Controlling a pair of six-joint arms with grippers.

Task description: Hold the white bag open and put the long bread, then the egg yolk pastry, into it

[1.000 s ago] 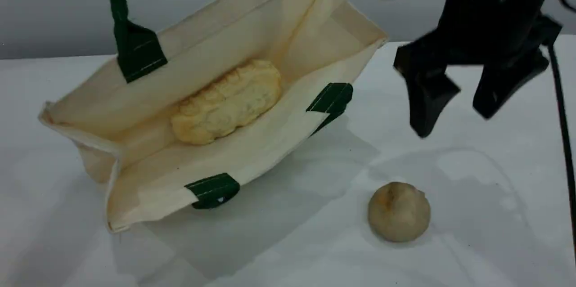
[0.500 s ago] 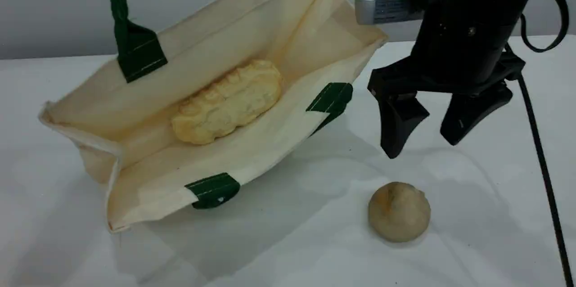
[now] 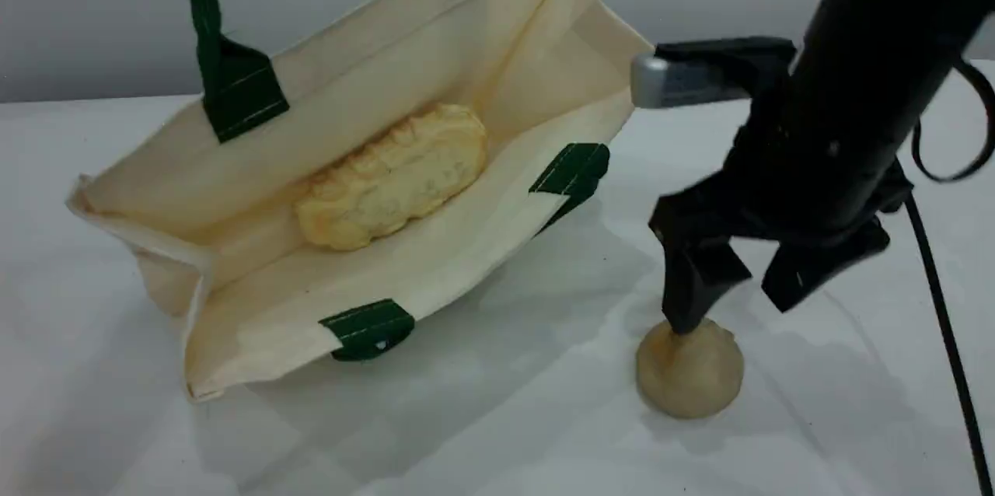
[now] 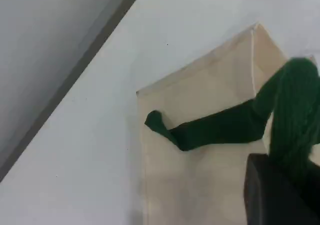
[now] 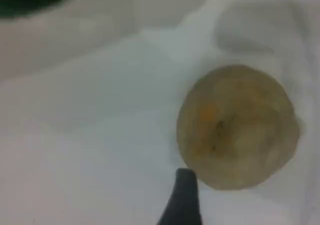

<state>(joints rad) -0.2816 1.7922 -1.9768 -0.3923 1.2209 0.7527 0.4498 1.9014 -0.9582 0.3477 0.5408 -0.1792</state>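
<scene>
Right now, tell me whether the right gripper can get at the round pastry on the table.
Probably yes. The right gripper hangs open just above the round pastry, which sits alone on the table, clear of the bag.

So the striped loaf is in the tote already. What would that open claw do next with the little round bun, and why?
Probably lower a little further and close. The right gripper is open just above the egg yolk pastry, one fingertip at its top, not yet straddling it. The long bread already lies in the white bag.
</scene>
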